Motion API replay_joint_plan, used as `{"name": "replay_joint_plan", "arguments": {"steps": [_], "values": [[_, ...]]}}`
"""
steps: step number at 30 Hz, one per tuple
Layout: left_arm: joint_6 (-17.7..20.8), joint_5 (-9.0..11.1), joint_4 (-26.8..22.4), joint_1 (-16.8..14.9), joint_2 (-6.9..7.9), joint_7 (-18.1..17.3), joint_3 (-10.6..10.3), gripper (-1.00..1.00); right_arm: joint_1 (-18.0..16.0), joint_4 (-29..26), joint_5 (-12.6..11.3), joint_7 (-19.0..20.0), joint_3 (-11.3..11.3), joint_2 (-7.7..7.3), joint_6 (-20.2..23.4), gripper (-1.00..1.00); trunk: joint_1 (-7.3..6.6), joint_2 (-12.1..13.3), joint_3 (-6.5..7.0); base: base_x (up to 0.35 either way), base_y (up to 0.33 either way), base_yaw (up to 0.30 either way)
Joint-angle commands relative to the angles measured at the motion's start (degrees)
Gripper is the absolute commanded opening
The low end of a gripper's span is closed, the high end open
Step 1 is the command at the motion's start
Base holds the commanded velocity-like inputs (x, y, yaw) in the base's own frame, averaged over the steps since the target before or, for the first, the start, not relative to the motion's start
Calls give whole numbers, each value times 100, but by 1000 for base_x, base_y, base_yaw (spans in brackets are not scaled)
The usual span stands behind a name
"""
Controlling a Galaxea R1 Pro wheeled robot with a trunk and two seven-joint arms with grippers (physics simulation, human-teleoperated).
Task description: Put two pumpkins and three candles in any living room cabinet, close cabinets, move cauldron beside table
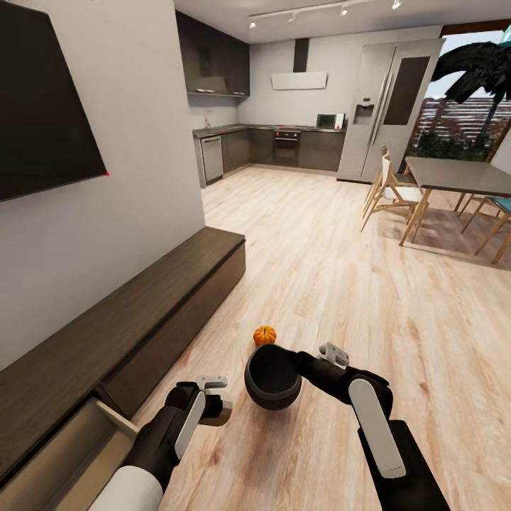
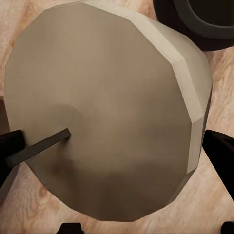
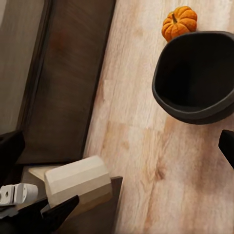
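My left gripper [image 1: 216,406] is shut on a beige faceted candle [image 2: 112,112] with a dark wick, held low over the floor next to the cabinet [image 1: 142,312]. At the cabinet's near end a drawer [image 1: 106,426] stands pulled out, pale inside. The black cauldron [image 1: 272,377] sits on the floor between my arms, and one orange pumpkin [image 1: 265,335] lies just beyond it. My right gripper [image 1: 298,363] is open at the cauldron's rim; its fingers [image 3: 226,146] are spread wide, and the cauldron [image 3: 195,78] and pumpkin [image 3: 179,22] lie ahead of them.
A dark TV [image 1: 42,135] hangs on the wall above the cabinet. A dining table [image 1: 454,174] with wooden chairs [image 1: 390,191] stands at the right. The kitchen with a fridge [image 1: 387,106] is at the back. Wood floor stretches between.
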Motion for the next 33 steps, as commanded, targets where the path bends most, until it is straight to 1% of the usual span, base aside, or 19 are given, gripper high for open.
{"name": "replay_joint_plan", "arguments": {"steps": [1,17,23,27,31,33], "values": [[17,61,-4,-2,0,40,-8,-100,-4,-6,-58,-60,1,1,9,100,-23,39,13,0,0,0],[35,69,-5,-2,0,43,3,-100,-4,-8,-58,-60,8,1,12,100,-374,681,301,-1,0,16],[61,61,-7,-2,0,41,-11,-100,-4,-11,-58,-60,10,1,18,100,-506,921,408,-173,-42,165],[63,63,-12,-2,0,40,-12,-100,-4,-11,-51,-65,168,1,10,100,-594,1082,480,-59,-34,202],[63,61,-13,-2,0,40,-21,-100,-4,-10,-56,-75,193,1,2,100,-682,1242,552,-179,-161,220],[51,61,-20,-2,0,40,-23,-100,-4,-9,-57,-77,194,1,2,100,-682,1242,552,-59,-55,239]]}}
